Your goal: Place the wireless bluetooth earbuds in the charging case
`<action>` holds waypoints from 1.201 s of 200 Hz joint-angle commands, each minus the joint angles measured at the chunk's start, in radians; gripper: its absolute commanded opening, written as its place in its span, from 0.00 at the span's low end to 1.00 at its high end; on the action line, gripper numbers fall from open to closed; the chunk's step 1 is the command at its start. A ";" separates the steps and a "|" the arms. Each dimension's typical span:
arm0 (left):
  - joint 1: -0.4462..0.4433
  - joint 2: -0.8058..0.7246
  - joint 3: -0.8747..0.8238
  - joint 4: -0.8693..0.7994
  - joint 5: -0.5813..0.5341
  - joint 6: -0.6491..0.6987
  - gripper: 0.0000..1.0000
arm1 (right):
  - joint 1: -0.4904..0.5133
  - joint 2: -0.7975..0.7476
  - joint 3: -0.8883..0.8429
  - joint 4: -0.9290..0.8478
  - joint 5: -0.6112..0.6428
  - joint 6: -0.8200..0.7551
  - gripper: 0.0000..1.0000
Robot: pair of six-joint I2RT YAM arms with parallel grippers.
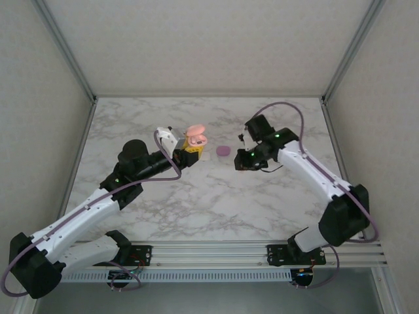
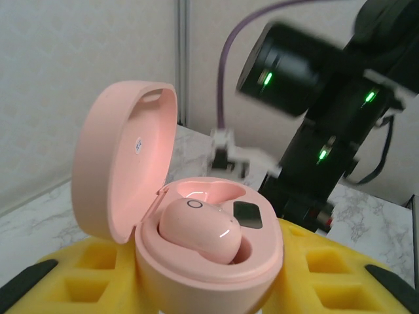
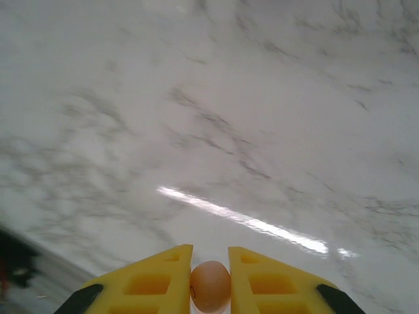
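left gripper point(image 1: 190, 152) clamps open pink charging case point(image 2: 203, 288), one peach-pink earbud point(image 2: 196, 229) seated inside. right gripper point(image 3: 210, 256) pinches second earbud point(image 3: 210, 286) over marble table point(image 3: 196, 98). lid sticker point(image 2: 139, 145) unreadable. purple thing point(image 1: 223, 150) lies between the grippers.

The top external camera sits high behind the arm bases point(image 1: 127, 248), looking down and forward over the marble table point(image 1: 216, 209). The left wrist camera looks level, close behind the charging case point(image 2: 209, 261), toward the right arm point(image 2: 327, 144). The right wrist camera faces steeply down, near the tabletop. Top and left-wrist views share case and right arm.
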 commanded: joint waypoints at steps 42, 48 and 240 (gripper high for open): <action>-0.011 0.050 0.021 0.021 0.043 0.044 0.25 | -0.006 -0.130 0.159 0.054 -0.282 0.148 0.18; -0.012 0.056 0.022 0.021 0.051 0.047 0.25 | -0.007 -0.137 0.167 0.070 -0.304 0.161 0.18; -0.018 0.133 0.095 0.023 0.238 0.029 0.25 | 0.003 -0.113 0.162 0.314 -0.538 0.305 0.19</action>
